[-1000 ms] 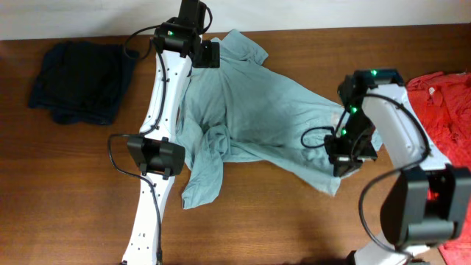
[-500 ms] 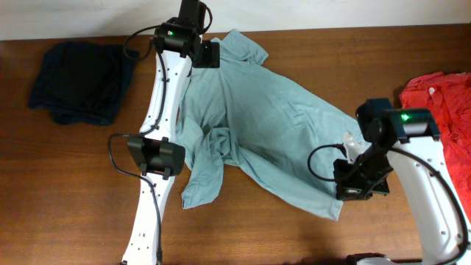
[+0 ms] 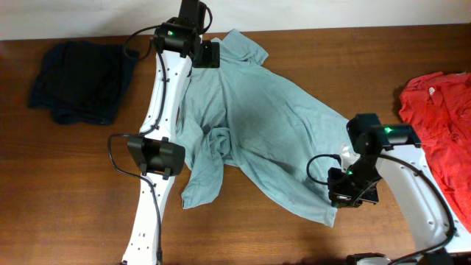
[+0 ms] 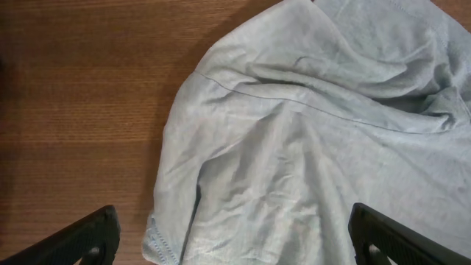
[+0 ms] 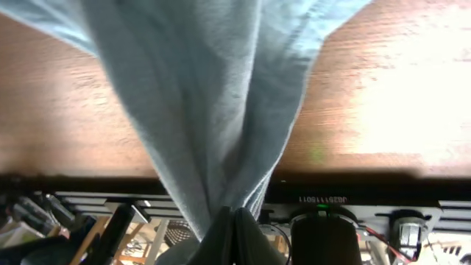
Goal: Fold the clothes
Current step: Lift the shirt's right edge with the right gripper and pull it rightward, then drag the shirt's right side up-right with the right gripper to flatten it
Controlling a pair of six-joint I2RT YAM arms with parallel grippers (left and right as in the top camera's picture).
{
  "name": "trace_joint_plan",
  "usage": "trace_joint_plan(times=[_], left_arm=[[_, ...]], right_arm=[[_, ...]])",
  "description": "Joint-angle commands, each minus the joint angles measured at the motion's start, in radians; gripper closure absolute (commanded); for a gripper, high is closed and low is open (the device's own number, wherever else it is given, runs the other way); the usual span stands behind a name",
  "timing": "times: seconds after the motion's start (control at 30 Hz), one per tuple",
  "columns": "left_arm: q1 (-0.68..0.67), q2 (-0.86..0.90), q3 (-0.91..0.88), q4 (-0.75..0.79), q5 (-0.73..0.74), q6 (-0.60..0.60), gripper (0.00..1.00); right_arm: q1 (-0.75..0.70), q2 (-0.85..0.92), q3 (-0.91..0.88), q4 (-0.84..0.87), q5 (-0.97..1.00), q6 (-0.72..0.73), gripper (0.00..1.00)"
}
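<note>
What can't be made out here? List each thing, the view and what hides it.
- Red shirt: overhead, cut off by the right edge.
- T-shirt: overhead, a strip lies under the left arm.
- Navy garment: overhead, too dark to show folds.
- Right pincer: overhead, fingertips hidden under its own wrist.

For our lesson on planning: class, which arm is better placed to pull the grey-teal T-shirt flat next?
Right, probably. The right gripper is shut on the edge of the T-shirt, cloth stretching from it; the left gripper hangs open above a sleeve, holding nothing.
</note>
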Motion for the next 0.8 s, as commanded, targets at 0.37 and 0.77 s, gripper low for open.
trace_joint_plan(times=[0.37, 0.77], left_arm=[[-0.001, -0.017, 0.006, -0.001, 0.007, -0.009, 0.01], [-0.001, -0.017, 0.006, -0.001, 0.007, -0.009, 0.01]], right_arm=[[0.003, 0.023, 0.005, 0.042, 0.111, 0.099, 0.21], [-0.198, 0.061, 0.182, 0.053, 0.163, 0.05, 0.44]])
